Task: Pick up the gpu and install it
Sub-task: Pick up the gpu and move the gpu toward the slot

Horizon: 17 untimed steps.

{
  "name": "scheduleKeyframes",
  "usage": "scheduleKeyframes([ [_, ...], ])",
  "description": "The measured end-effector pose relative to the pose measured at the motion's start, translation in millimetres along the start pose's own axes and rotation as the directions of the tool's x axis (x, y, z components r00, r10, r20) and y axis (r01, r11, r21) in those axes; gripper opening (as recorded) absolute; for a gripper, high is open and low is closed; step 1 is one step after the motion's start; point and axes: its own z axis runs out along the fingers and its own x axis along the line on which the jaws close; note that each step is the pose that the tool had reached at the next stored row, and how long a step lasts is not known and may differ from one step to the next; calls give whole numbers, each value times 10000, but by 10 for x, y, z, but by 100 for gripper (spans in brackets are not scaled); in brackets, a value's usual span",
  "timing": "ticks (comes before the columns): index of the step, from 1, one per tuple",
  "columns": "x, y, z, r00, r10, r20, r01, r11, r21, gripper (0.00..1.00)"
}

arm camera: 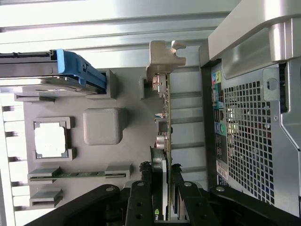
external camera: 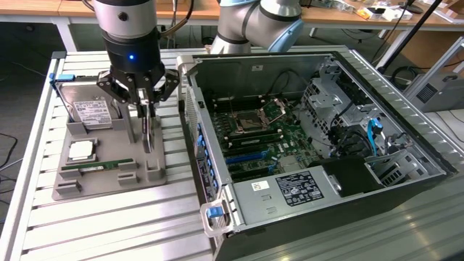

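The exterior view shows the whole layout. The gripper hangs over a grey tray on the slatted table, and the open computer case lies just to the exterior view's right with its motherboard exposed. The wrist view shows the hold close up. The two black fingers press on opposite faces of the gpu, so the gripper is clamped on it at a narrow width.

The gpu is held in the gripper over the tray, on the side nearest the case. From the exterior view it shows as a thin dark strip below the fingers. Whether its lower edge is off the tray, I cannot tell. Its long axis runs alongside the case's vented wall. Its silvery bracket points toward the tray end that holds the hard drive.

On the tray, the hard drive, a square chip and a green memory stick all lie on the side of the gpu away from the case, apart from it. A narrow strip of table separates the tray's edge from the case. The case's upward side is open.
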Motion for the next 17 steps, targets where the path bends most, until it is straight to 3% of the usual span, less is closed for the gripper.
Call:
scheduleKeyframes([
  [17, -2, 2, -96, 10000, 0, -1, 0, 10000, -13, 27],
])
